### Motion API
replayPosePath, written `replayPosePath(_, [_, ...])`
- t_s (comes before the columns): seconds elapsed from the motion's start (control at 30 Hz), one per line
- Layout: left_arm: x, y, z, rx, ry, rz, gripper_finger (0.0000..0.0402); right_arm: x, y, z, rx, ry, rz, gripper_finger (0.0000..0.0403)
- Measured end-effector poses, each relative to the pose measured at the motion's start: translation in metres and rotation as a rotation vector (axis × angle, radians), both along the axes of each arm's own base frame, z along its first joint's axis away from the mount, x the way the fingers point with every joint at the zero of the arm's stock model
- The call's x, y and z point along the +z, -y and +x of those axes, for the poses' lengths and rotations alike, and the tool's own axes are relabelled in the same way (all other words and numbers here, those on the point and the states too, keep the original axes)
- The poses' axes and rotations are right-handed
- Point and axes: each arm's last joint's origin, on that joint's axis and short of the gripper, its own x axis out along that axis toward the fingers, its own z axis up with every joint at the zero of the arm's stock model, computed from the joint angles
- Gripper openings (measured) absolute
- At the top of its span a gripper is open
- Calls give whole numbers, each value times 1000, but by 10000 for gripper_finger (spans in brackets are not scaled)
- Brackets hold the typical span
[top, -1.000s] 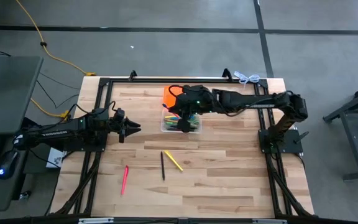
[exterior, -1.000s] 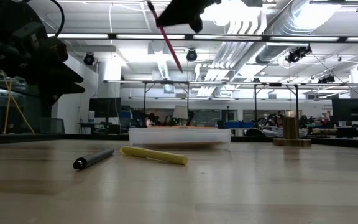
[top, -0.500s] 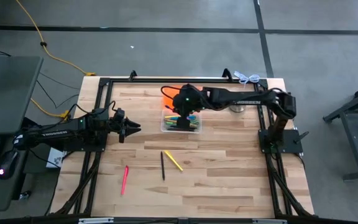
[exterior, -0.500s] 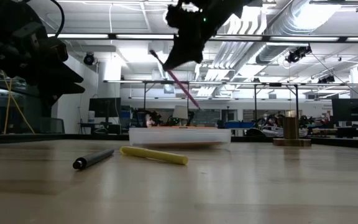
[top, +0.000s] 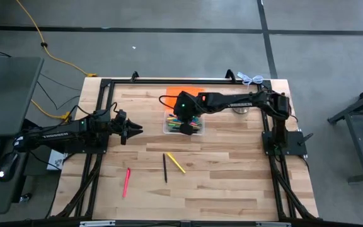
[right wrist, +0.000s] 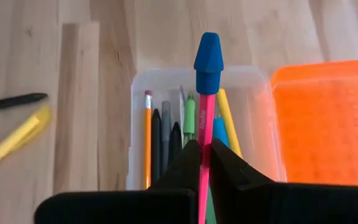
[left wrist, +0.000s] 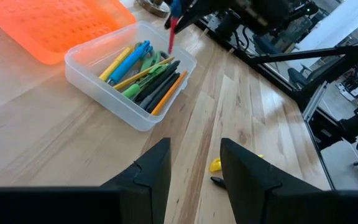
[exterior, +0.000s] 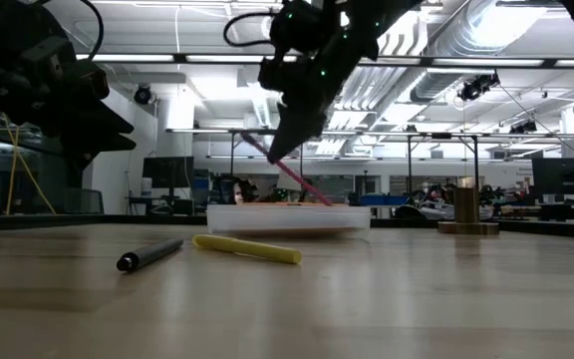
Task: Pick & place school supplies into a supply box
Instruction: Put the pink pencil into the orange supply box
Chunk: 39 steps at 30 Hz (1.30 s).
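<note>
While the high view hides it, the right wrist view shows the right hand clamping a pink pencil over the supply box.

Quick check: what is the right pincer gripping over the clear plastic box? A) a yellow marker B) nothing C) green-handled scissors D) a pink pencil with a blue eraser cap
D: the right pincer is shut on the thin pink pencil with a blue eraser cap, above the clear rectangular plastic box.

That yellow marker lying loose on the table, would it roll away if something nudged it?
Probably: the yellow marker looks round and smooth, lying flat on the bare wooden table, so a sideways push may roll it. It seems stiff and light, like the black pen beside it.
</note>
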Motion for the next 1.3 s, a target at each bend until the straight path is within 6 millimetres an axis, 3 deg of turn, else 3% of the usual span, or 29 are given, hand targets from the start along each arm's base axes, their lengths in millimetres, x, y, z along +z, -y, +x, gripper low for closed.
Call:
replayPosePath(0.77, [0, 0, 0, 5, -4, 2, 168, -38, 9, 8, 32, -97, 17, 0])
replayPosePath(1.3, [0, 0, 0, 5, -5, 9, 168, -40, 24, 4, 10, -99, 44, 0])
